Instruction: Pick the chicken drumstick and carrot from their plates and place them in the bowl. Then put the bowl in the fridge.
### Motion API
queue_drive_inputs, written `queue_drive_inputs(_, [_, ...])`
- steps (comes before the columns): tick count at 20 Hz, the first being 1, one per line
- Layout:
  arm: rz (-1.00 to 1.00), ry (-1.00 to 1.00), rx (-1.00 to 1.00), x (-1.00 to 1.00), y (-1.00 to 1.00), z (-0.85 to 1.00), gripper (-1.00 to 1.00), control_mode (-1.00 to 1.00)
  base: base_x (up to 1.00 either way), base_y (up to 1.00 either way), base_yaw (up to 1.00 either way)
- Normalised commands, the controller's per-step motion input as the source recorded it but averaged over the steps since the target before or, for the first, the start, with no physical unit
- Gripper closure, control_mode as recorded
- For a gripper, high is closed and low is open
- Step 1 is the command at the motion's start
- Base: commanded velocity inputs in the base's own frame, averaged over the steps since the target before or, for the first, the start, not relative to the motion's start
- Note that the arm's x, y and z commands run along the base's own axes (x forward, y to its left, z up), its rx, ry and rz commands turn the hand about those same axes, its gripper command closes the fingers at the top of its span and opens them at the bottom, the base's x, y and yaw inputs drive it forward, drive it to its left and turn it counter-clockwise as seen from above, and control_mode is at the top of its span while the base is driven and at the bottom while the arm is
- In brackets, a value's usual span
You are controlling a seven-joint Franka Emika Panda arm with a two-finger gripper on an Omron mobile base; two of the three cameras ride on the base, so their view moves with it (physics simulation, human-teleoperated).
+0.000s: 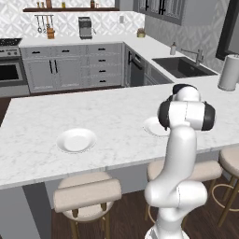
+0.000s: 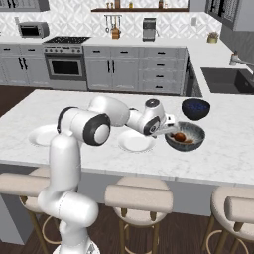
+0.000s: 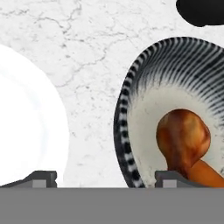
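**Bowl rim at risk**

Lying in the bowl: drumstick, carrot. Hovering low with gripper spread wide, holding nothing, straddling rim beside emptied plate. Possibly tipping bowl if one finger is catching the rim. Sitting on marble counter, kitchen with stove behind

The reddish-brown cooked drumstick and what looks like the slim orange carrot lie touching inside the ribbed dark grey bowl, right of two empty round white plates.

White glossy arm, rounded segments, dark joint bands; small dark fingers.
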Motion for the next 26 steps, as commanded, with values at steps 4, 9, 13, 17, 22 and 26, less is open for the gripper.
queue_drive_inputs(4, [0.10,0.00,-0.10,0.13,-0.34,-0.05,-1.00,-1.00,0.00,0.00,0.00])
queue_drive_inputs(9, [0.08,0.00,-0.06,0.00,-0.24,-0.28,-1.00,-1.00,0.00,0.00,0.00])
queue_drive_inputs(13, [0.08,0.02,-0.01,-0.11,-0.01,-0.44,-1.00,-1.00,0.00,0.00,0.00])
queue_drive_inputs(17, [0.07,0.00,0.00,-0.43,0.01,-0.41,-1.00,-1.00,0.00,0.00,0.00])
queue_drive_inputs(22, [0.05,0.00,-0.01,-0.43,0.17,-0.17,-1.00,-1.00,0.00,0.00,0.00])
queue_drive_inputs(26, [0.06,0.00,-0.03,-0.07,0.52,-0.02,-1.00,-1.00,0.00,0.00,0.00])
